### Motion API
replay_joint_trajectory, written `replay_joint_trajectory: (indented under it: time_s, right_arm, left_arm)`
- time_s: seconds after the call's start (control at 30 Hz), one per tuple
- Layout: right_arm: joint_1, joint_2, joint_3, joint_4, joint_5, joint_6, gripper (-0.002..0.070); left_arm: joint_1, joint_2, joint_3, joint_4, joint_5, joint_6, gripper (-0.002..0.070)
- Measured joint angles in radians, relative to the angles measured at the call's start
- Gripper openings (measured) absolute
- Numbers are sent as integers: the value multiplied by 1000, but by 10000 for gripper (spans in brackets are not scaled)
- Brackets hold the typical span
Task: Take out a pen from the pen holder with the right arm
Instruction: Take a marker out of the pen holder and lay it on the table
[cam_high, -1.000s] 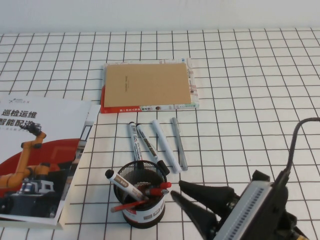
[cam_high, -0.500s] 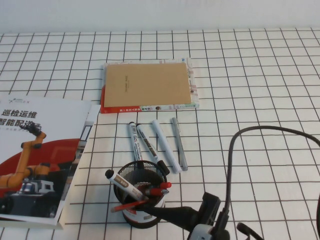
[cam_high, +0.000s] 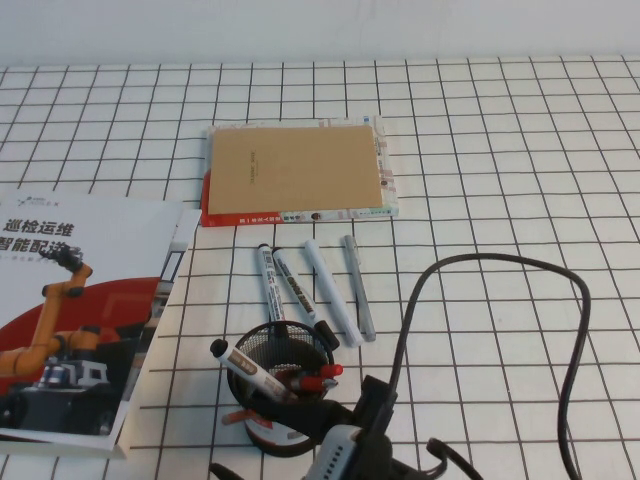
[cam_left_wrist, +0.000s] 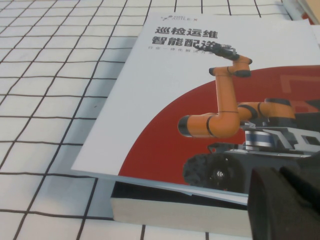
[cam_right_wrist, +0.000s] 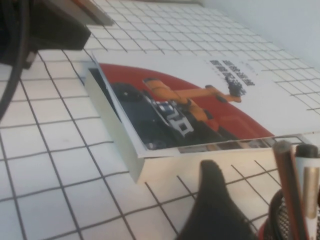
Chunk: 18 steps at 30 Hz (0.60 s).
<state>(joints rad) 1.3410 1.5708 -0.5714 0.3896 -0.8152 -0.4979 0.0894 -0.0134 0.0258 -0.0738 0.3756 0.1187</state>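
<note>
The black mesh pen holder (cam_high: 283, 350) stands near the table's front edge. It holds a white marker with a black cap (cam_high: 243, 367), leaning left, and a red pen (cam_high: 318, 373). My right gripper (cam_high: 255, 445) reaches in low from the right on the holder's near side, open. One finger (cam_high: 300, 418) lies across the holder's near side just below its rim and the other (cam_high: 222, 469) is nearer the front edge. In the right wrist view one black finger (cam_right_wrist: 212, 200) rises beside the holder rim (cam_right_wrist: 280, 210) and the red pen (cam_right_wrist: 289, 185). My left gripper (cam_left_wrist: 282, 200) hovers shut beside the robot book (cam_left_wrist: 215, 100).
Several loose pens (cam_high: 330, 290) lie side by side just behind the holder. A brown notebook (cam_high: 295, 170) sits farther back. The thick robot book (cam_high: 80, 300) covers the left side. The right arm's black cable (cam_high: 500, 262) loops over the table on the right.
My right arm has swung left along the front edge, from right of the holder to its near side. The fingers now stand wider apart. The pens have not moved.
</note>
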Motion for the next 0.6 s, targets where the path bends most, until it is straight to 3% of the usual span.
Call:
replay_joint_trajectory:
  time_s: [0.43, 0.6]
  right_arm:
    - [0, 69, -64, 149, -4, -116, 385]
    - [0, 87, -78, 200, -14, -128, 328]
  left_arm:
    - [0, 0, 0, 0, 0, 0, -3]
    - [0, 0, 0, 0, 0, 0, -3]
